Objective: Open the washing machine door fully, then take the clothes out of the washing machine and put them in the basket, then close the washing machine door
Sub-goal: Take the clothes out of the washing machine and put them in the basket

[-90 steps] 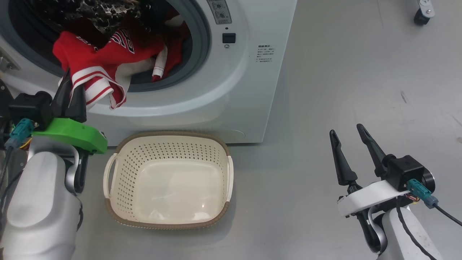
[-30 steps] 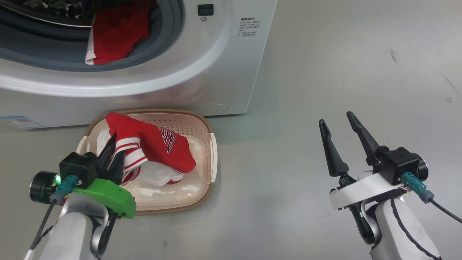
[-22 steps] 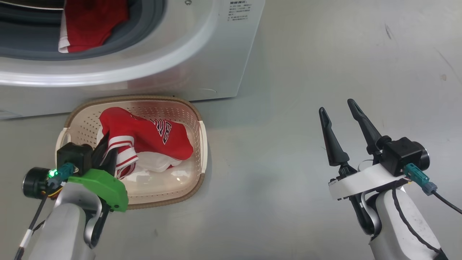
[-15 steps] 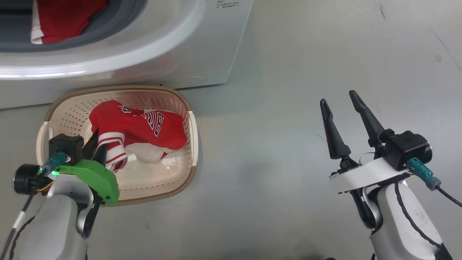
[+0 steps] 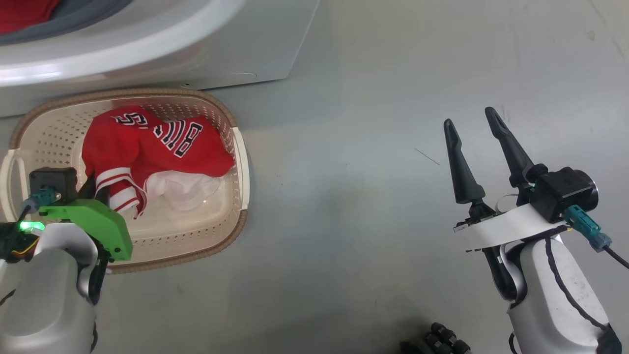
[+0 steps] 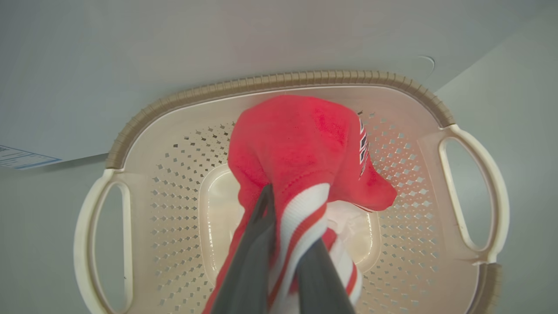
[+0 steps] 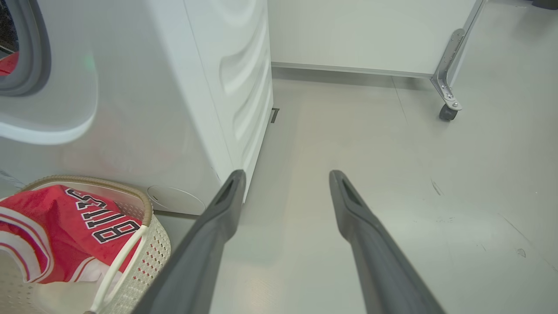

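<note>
A red jersey with white stripes (image 5: pixel 157 145) lies heaped in the cream basket (image 5: pixel 236 147), which stands on the floor against the washing machine (image 5: pixel 196 44). My left gripper (image 6: pixel 287 218) hangs over the basket, shut on the jersey's striped hem; in the head view the left gripper (image 5: pixel 100 189) sits at the basket's near left. More red clothes (image 5: pixel 19 10) show in the drum opening at the top left. My right gripper (image 5: pixel 474 125) stands open and holds nothing above bare floor to the right. The washing machine door is out of view.
In the right wrist view the machine's side panel (image 7: pixel 235 87) is close on the left, and a white unit's metal leg with a castor (image 7: pixel 447 107) stands at the far right. A dark ribbed object (image 5: pixel 440 339) pokes in at the bottom edge.
My left gripper has carried the jersey from the drum opening down into the basket, and the cloth now rests lower. The head camera has tilted down and right. The right gripper stays open.
</note>
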